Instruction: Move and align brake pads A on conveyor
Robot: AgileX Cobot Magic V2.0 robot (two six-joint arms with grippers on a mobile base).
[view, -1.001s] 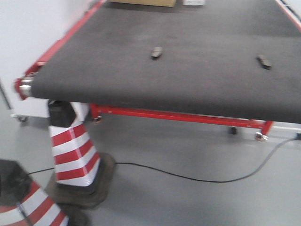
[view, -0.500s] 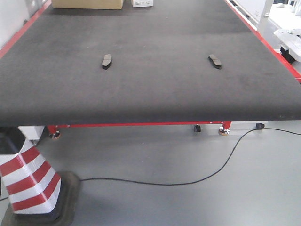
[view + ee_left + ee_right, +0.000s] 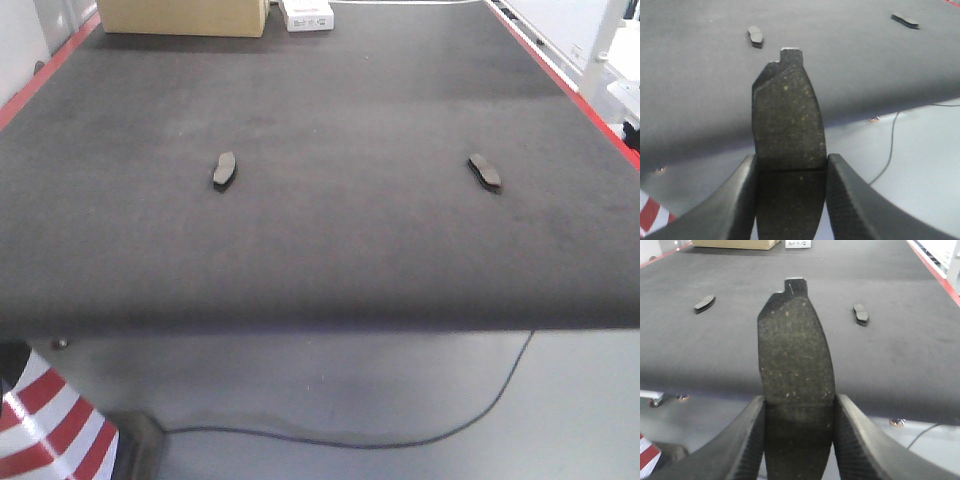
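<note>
Two dark grey brake pads lie on the charcoal conveyor belt (image 3: pixel 340 110): one at the left (image 3: pixel 224 169) and one at the right (image 3: pixel 485 171). Both also show in the left wrist view (image 3: pixel 755 36) (image 3: pixel 905 20) and in the right wrist view (image 3: pixel 704 302) (image 3: pixel 860 313). My left gripper (image 3: pixel 790 172) is shut on a third brake pad (image 3: pixel 787 115), held in front of the belt's near edge. My right gripper (image 3: pixel 799 412) is shut on a fourth brake pad (image 3: pixel 795 350), also short of the near edge. Neither gripper shows in the front view.
A cardboard box (image 3: pixel 183 16) and a small white box (image 3: pixel 306 13) stand at the belt's far end. Red edge strips (image 3: pixel 40 72) run along both sides. A red-and-white cone (image 3: pixel 50 430) and a black cable (image 3: pixel 400 440) are on the grey floor in front.
The front view has swung right and closed in on the conveyor; the belt now fills most of it and the cone has slid to the lower left corner.
</note>
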